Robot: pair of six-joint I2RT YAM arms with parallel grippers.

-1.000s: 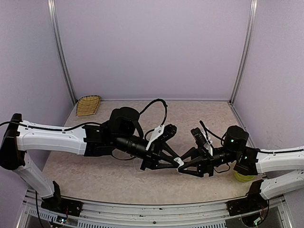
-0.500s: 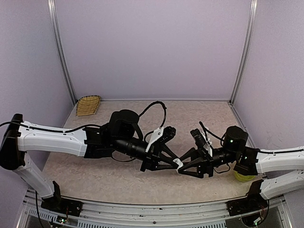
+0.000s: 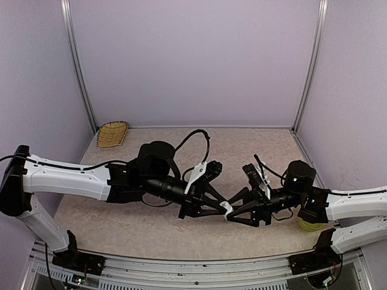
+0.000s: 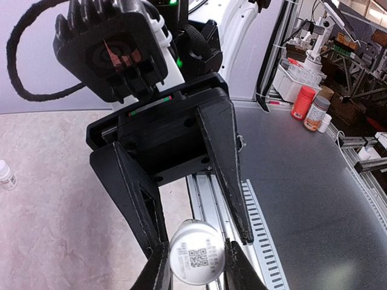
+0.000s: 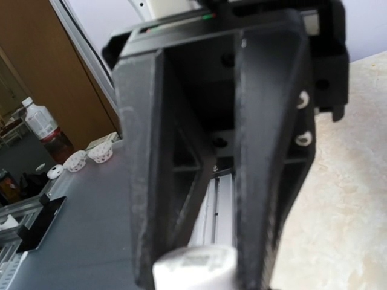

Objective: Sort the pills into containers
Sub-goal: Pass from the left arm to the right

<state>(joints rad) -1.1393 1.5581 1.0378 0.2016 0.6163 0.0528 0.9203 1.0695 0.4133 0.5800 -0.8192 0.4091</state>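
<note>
Lilac walls close in a beige speckled tabletop (image 3: 272, 145), above which the two arms meet tip to tip near the front edge. Between them hangs a small white round plastic bottle (image 3: 227, 206), clear of the surface. Its long axis is tilted, more upright than level. One round end, bearing a square printed code label, faces the left wrist camera; the other end points down towards the table.

The left gripper (image 5: 199, 266) is clamped narrow on the bottle's sides. The right gripper (image 4: 202, 244) straddles the same bottle with its jaws parted wider than the bottle, and one finger (image 4: 227, 181) stands visibly clear of it.

Where the pills and their organizer box lie cannot be told from these views.

Counted: two white bottles, the held one and a second white bottle (image 4: 6, 175) standing upright on the table; one woven straw-coloured tray (image 3: 113, 133) in the far left corner; one yellow-green bowl (image 3: 309, 225), half hidden behind the right arm.
</note>
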